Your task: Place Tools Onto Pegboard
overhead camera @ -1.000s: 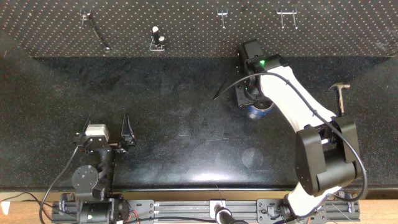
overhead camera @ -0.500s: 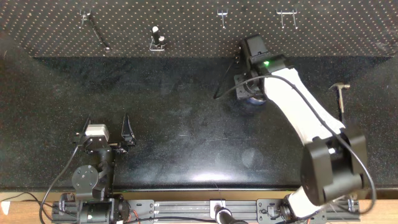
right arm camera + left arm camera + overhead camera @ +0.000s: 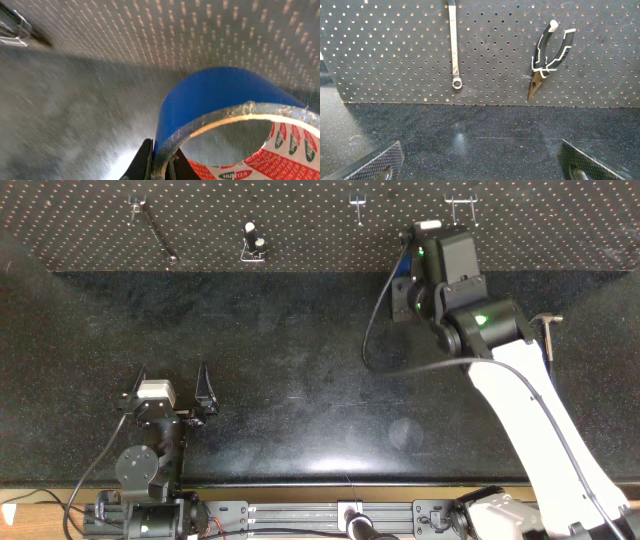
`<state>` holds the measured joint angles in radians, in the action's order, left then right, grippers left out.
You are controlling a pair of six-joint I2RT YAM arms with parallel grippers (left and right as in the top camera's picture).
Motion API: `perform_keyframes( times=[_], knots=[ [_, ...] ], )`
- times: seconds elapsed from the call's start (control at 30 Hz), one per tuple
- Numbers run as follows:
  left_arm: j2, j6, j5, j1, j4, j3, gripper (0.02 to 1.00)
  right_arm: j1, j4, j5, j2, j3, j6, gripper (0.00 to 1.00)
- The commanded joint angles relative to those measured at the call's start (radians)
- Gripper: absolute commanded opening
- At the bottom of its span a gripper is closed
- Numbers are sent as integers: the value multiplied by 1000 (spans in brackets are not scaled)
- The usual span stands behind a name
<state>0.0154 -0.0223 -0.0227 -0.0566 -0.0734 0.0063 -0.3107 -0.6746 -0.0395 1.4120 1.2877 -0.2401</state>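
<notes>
**Tape roll gripped at the pegboard, left arm parked**

The right tool (image 3: 159, 161) is pinching the wall of the blue tape roll (image 3: 215, 97), one finger inside the ring and one outside. The roll is held on the far right, close in front of the pegboard (image 3: 300, 220), and in the top view it sits between two metal hooks (image 3: 357, 208).

The left tool (image 3: 480, 160) sits near-left over the black table (image 3: 300, 380), with its fingers spread wide and holding nothing.

A wrench (image 3: 453, 45) and pliers (image 3: 547, 57) hang on the left part of the pegboard. A hammer (image 3: 547, 335) lies on the table at the far right.
</notes>
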Motion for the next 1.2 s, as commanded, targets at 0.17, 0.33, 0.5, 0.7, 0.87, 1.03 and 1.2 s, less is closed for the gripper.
perform_keyframes(
  times=[0.17,0.33,0.5,0.7,0.87,1.03,1.2],
  knots=[
    [-12,16,11,-2,-9,-1,996,-161,270,126,-60,-66,-9,75],
    [-12,16,11,-2,-9,-1,996,-202,378,209,-53,-89,-8,75],
    [-12,16,11,-2,-9,-1,993,-201,503,216,9,-89,37,75],
    [-12,16,11,-2,-9,-1,993,-201,634,215,121,-89,37,75],
    [-12,16,11,-2,-9,-1,996,-200,692,216,173,-89,37,75],
    [-12,16,11,-2,-9,-1,993,-195,750,215,195,-89,62,75],
    [-12,16,11,-2,-9,-1,996,-193,760,215,201,-89,64,77]
  ],
)
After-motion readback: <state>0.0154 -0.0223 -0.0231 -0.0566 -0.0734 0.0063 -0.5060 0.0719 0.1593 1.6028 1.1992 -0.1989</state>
